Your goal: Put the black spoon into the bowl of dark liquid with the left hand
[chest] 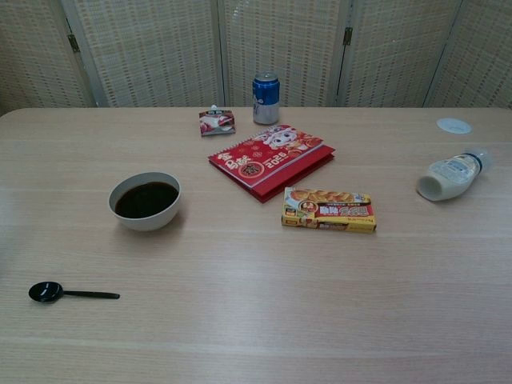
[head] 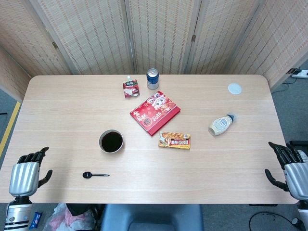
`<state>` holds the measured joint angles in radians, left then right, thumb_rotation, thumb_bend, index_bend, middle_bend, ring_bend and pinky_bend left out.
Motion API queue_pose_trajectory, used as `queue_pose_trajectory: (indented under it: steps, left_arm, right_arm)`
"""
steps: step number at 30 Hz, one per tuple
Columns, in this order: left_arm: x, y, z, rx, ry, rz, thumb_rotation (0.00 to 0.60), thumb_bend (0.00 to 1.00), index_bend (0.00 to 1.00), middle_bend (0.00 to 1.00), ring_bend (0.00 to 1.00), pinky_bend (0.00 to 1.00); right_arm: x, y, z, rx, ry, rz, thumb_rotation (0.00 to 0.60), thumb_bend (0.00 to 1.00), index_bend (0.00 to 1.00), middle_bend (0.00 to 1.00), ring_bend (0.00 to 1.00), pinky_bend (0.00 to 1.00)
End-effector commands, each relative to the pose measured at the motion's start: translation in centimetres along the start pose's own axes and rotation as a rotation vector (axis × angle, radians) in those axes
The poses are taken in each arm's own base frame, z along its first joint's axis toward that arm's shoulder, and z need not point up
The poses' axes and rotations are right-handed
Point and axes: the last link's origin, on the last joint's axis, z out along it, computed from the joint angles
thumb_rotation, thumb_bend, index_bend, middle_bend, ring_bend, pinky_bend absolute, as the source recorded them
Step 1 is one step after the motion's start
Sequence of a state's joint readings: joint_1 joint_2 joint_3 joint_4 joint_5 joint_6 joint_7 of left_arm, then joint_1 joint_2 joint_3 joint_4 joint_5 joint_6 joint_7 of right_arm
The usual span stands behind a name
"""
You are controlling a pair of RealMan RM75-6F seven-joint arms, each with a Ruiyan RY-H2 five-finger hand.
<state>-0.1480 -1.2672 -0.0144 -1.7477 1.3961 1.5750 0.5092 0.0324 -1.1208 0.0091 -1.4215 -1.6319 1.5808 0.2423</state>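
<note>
Black spoon is seen lying untouched on the table near the bowl of dark liquid, while the left hand, fingers spread and empty, is held off the table's edge, so everything remains undone.

a black spoon, a white bowl of dark liquid, a red patterned book, a blue can and a yellow-orange box sit on a pale wood-grain table.

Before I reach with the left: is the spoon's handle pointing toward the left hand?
No. The black spoon lies with its scoop toward the left hand, handle pointing away.
</note>
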Motion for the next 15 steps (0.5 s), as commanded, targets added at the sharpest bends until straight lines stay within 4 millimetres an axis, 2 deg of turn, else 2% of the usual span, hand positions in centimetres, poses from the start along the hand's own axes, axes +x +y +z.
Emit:
queue_pose_trajectory:
  steps: [1, 5, 9, 11, 15]
  left_arm:
    - [0.0, 0.8, 0.5, -0.074, -0.028, 0.081, 0.600, 0.31, 0.26, 0.38, 0.37, 0.36]
    - [0.0, 1.7, 1.1, -0.114, -0.035, 0.091, 0.600, 0.31, 0.27, 0.42, 0.40, 0.37]
    - [-0.3, 2.6, 1.6, -0.152, -0.049, 0.099, 0.600, 0.31, 0.30, 0.47, 0.44, 0.44]
    - [-0.7, 3.2, 1.8, -0.179, -0.056, 0.108, 0.600, 0.31, 0.32, 0.53, 0.49, 0.50]
    - [-1.7, 4.7, 2.1, -0.237, -0.087, 0.117, 0.600, 0.31, 0.41, 0.70, 0.66, 0.73]
  right_arm:
    - [0.0, 0.0, 0.1, 0.001, -0.001, -0.001, 0.600, 0.31, 0.04, 0.16, 0.16, 0.12]
    - [0.0, 0.1, 0.1, -0.001, 0.003, 0.001, 0.600, 0.31, 0.04, 0.17, 0.16, 0.12]
    - [-0.1, 0.2, 0.0, -0.007, 0.001, -0.003, 0.600, 0.31, 0.04, 0.17, 0.17, 0.12]
    - [0.0, 0.3, -0.1, -0.008, 0.005, -0.002, 0.600, 0.31, 0.04, 0.17, 0.17, 0.12]
    - [0.0, 0.3, 0.0, -0.008, 0.006, -0.003, 0.600, 0.31, 0.04, 0.17, 0.18, 0.12]
